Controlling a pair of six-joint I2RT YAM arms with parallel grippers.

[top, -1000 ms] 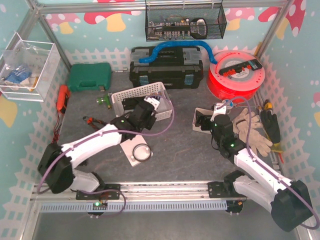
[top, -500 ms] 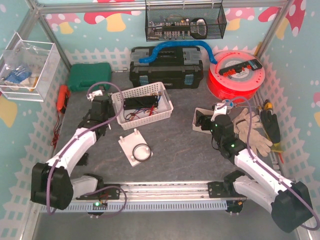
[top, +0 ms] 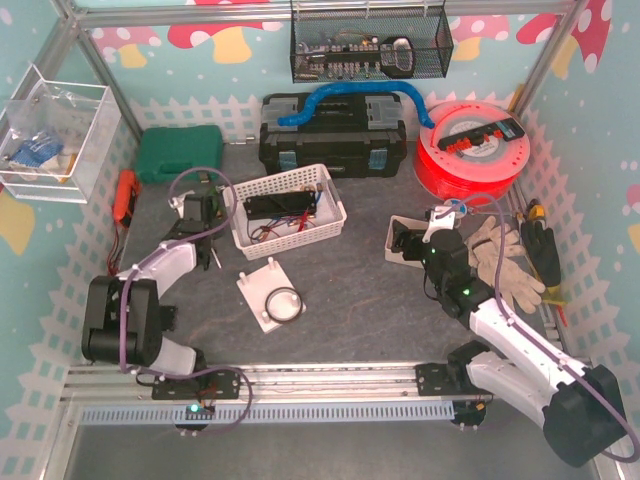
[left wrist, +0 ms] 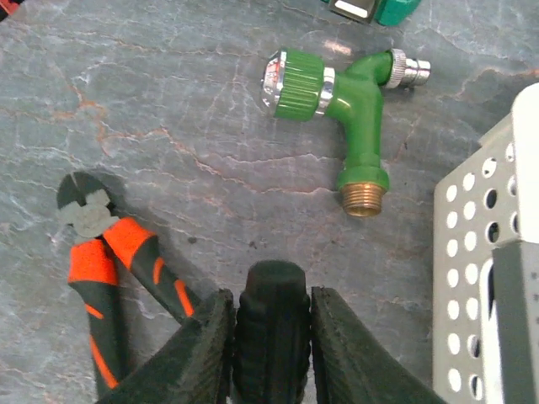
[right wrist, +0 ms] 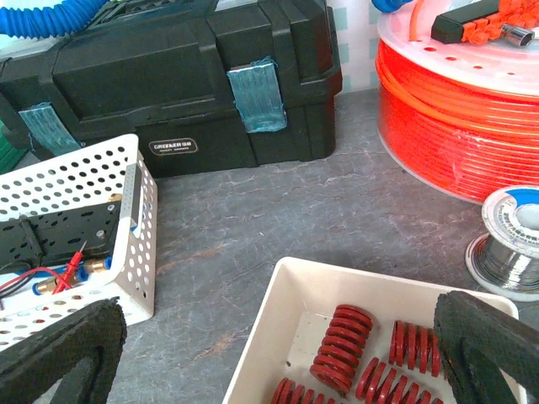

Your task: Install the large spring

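Note:
Several red springs lie in a white tray, seen also in the top view. My right gripper is wide open and empty just above the tray's near side. A white fixture plate with a black ring on it lies mid-table. My left gripper is shut on a black ribbed cylinder and hangs over the table's left side, left of the white basket. I cannot tell what the cylinder is.
Orange-handled pliers and a green tap fitting lie by the left gripper. A black toolbox, an orange cable reel and a green case stand at the back. Gloves lie right; a solder spool stands beside the tray.
My left arm has swung left from above the white basket to the table's left side, near the pliers and tap fitting. The right arm has not moved.

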